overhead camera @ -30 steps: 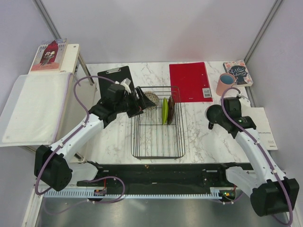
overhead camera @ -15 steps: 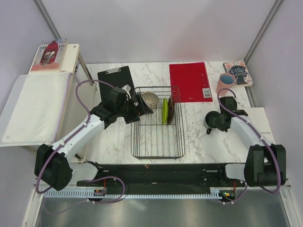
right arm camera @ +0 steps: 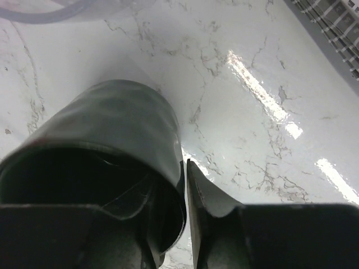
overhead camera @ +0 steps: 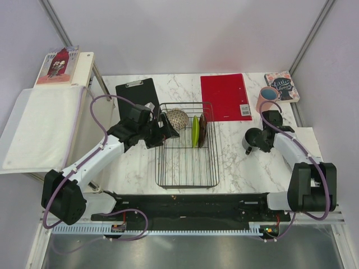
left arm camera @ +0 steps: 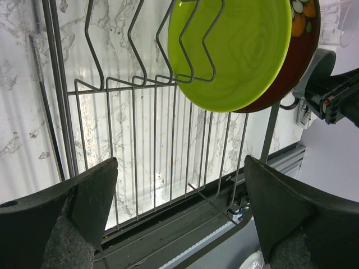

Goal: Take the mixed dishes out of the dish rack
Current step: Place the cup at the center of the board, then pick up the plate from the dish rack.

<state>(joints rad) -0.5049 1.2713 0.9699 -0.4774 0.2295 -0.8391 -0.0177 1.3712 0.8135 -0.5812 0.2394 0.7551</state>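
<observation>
Right gripper (right arm camera: 183,188), opening to release the grey mug (overhead camera: 252,140), has lowered it to the table (overhead camera: 241,165) (nearly unloaded); left gripper (left arm camera: 179,188), open, nears the beige bowl (overhead camera: 178,117).

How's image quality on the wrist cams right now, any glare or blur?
Left wrist: fingers dark and soft, lime-green plate sharp, table blown out white behind the dish rack. Right wrist: grey mug close and blurry, glare streaks on the table.

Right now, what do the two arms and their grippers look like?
The left arm and right arm have white links, black joints and black bases. A lilac cable loops along each. The left gripper has broad dark fingers with grey fuzzy patches; the right gripper is dark too.
</observation>
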